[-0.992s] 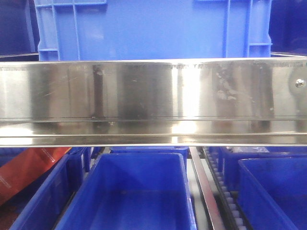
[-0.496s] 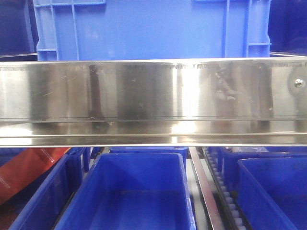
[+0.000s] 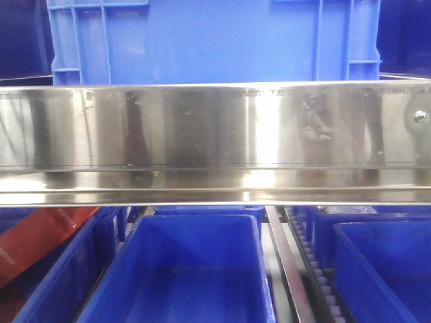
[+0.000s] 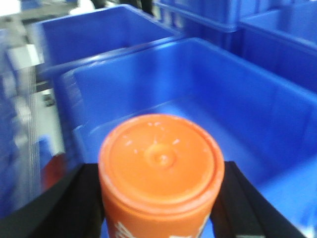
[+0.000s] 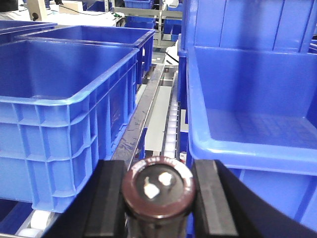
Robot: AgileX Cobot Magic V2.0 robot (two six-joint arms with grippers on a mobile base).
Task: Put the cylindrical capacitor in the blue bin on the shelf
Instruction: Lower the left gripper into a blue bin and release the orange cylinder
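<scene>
Partly, right gripper [image 5: 159, 198] hides the cylindrical capacitor [image 5: 158, 184].

The cylindrical capacitor [image 5: 158, 187] sits at the bottom centre of the right wrist view. It is a stubby dark maroon cylinder turned end-on, and its flat top shows 2 pale spots. It is clamped between the 2 black fingers of the right pincer [image 5: 159, 184].

Behind it, a lane of white rollers [image 5: 171, 124] runs up the frame. An open-topped blue bin [image 5: 247, 144] fills the right of the frame, and its visible floor is bare.

In the front view, the shelf [image 3: 215, 128] crosses the middle of the frame as 1 broad, scratched, mirror-like steel rail.
</scene>
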